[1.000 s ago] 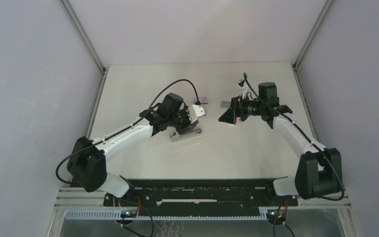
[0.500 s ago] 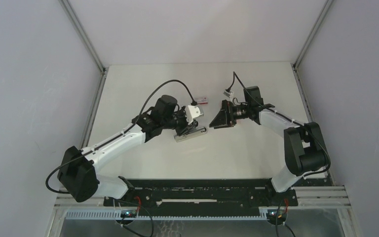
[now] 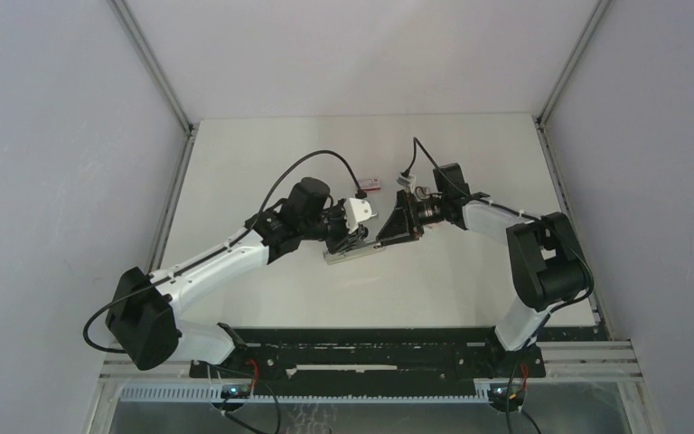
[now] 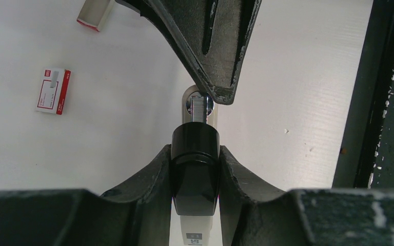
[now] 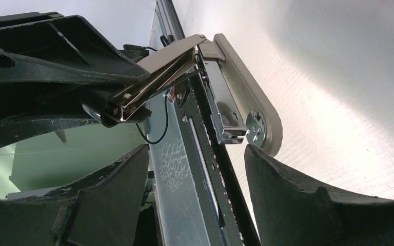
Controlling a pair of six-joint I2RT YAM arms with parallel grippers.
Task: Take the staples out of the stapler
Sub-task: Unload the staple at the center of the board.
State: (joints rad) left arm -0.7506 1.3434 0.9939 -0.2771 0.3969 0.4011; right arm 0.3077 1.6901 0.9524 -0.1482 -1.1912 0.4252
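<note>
Left hand (image 4: pixel 195 154): clamping narrow on the front tip of the raised top cover of the small beige-and-black metal stapler (image 4: pixel 194 179), which is hinged open.
Right hand (image 5: pixel 195 154): spreading wide around the stapler's nose — holding nothing.
Magazine (image 5: pixel 219 115): short grey metal staples (image 4: pixel 199 106) sitting at its front — light, stiff, snappable; likely needing a pinch on the 2 long sides.

Right arm (image 3: pixel 490 215) swung in (its jaws narrowing) to the stapler (image 3: pixel 352 255).

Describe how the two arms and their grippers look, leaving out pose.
Both the left arm and right arm have white links between bulky black joints. A black cable loops over the left wrist; a second cable rises from the right. Left gripper and right gripper have dark curved fingers with scuffed, chipped edges.
</note>
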